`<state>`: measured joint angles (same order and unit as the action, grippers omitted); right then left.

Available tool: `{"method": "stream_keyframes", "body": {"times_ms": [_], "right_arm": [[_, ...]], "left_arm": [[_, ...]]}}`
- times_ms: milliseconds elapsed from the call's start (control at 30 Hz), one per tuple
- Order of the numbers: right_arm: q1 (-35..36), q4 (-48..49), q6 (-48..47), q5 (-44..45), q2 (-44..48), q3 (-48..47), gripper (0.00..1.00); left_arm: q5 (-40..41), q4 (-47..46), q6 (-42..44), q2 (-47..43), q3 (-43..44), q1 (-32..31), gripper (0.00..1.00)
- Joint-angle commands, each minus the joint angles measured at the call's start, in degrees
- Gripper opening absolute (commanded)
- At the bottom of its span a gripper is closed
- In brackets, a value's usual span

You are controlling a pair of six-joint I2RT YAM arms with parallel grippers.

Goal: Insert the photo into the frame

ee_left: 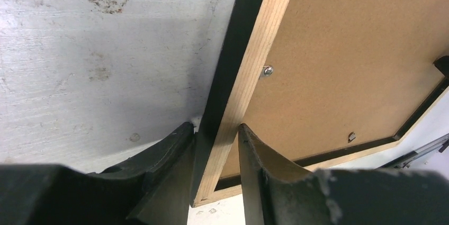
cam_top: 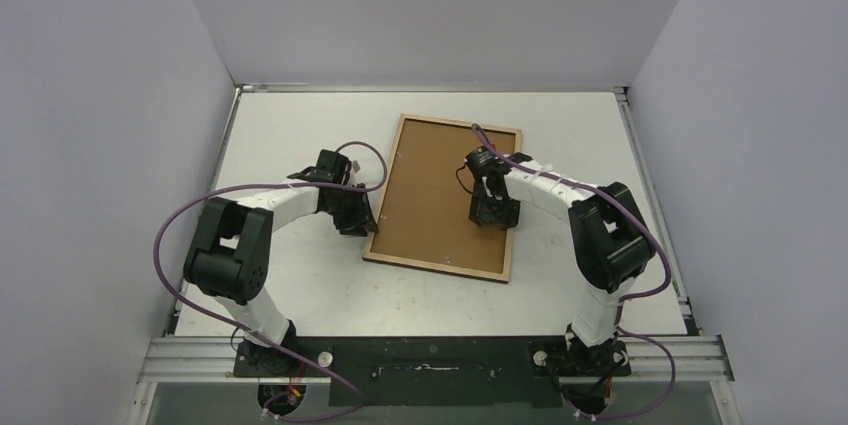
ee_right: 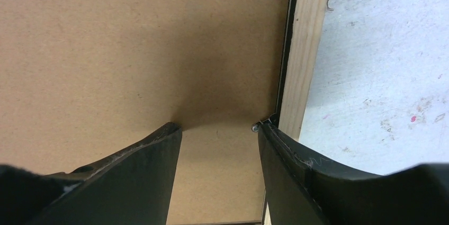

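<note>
- Brown fibreboard backing board (cam_top: 432,195) fills the back of a large rectangular frame (cam_top: 386,180) with a thin rim, light wood on the upturned back and black along its outer edge.
- This frame lies face down on the white, scuffed table (cam_top: 290,285), around the middle and a little skewed, with its far end leaning to the right in the top view.
- At the frame's left rim, close to the near-left corner, the left gripper (ee_left: 216,127) straddles the wood strip. One black finger is by the black outer edge and the other is by the inner side over the board, and the jaws are closing but not yet clamped on the rim.
- A small silver screw (ee_left: 268,70) sits on the inner edge of that rim, further along from the fingers.
- Reaching in from the right, the right gripper (ee_right: 218,125) is over the backing board, just inside the frame's right rim.
- Its two black fingers (ee_right: 159,151) stand apart with bare board between them.
- The right-hand finger's tip is at a small metal tab (ee_right: 256,127) beside the rim; actual contact with the board cannot be judged.
- Purple cables (cam_top: 168,230) loop along both white-and-black arms.
</note>
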<state>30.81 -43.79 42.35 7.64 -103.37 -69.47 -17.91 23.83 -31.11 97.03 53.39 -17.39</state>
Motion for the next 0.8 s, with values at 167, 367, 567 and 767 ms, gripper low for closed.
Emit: {"method": "stream_keyframes", "body": {"times_ms": [167,367,567,767], "right_arm": [[0.57,3.07,1.56,2.81,0.05,0.57,0.56],[0.57,7.89,2.48,3.59,3.24,1.64,0.56],[0.37,8.63,3.53,3.87,1.17,3.23,0.56],[-0.58,10.77,3.79,1.91,2.89,7.47,0.59]], "left_arm": [[2.16,-1.05,-0.97,1.89,-0.79,-0.28,0.27],[2.25,-0.83,-1.44,3.03,-1.07,-0.28,0.19],[0.95,-0.72,-3.62,4.50,-0.74,-0.28,0.17],[0.27,-1.84,-5.43,4.64,-1.11,-0.28,0.17]]}}
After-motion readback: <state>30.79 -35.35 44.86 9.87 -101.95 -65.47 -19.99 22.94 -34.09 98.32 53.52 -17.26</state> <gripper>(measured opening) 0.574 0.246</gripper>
